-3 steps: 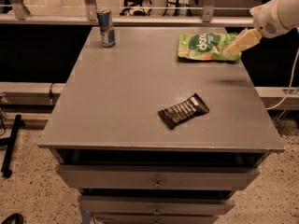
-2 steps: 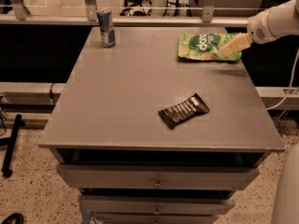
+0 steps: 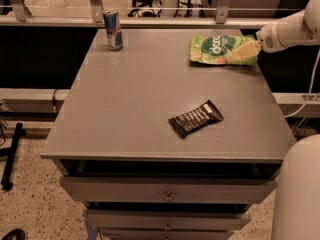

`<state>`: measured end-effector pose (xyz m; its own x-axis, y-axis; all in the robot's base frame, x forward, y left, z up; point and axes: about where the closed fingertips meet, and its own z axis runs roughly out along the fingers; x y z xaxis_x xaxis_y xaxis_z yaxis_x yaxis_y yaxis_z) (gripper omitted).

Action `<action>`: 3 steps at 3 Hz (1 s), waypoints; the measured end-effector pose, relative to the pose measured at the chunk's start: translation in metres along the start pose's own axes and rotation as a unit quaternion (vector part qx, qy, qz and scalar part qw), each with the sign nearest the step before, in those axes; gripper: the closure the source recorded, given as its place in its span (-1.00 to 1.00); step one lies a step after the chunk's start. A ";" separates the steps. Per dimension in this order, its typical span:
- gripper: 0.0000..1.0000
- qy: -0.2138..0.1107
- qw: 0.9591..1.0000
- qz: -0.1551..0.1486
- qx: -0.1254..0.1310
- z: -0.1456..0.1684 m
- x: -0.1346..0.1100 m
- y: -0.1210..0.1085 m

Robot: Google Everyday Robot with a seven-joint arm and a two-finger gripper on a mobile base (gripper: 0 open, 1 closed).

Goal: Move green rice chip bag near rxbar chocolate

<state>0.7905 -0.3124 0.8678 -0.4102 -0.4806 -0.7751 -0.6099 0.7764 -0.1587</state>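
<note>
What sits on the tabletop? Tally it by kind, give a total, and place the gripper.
chip bag: 1
chocolate bar: 1
drink can: 1
Total: 3
The gripper is at the right end of the chip bag.

Dim, warm brownish light is covering everything. Brightest patch is sitting at 12 o'clock, behind the rail [image 3: 165, 21]. Table top [image 3: 140, 99] is giving a soft sheen. Gripper [image 3: 242, 51], at 1 o'clock by the green rice chip bag [image 3: 212, 49] rt end, is glowing pale. Thin shadow is lying along bag's near edge.
</note>
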 end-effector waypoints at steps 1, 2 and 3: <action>-0.25 0.009 1.000 0.015 -0.021 0.010 0.001 0.007; 0.21 0.020 0.999 0.026 -0.039 0.014 0.004 0.012; 0.66 0.014 0.997 0.014 -0.071 0.005 -0.010 0.031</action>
<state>0.7788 -0.2812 0.8678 -0.4465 -0.4719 -0.7602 -0.6872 0.7250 -0.0465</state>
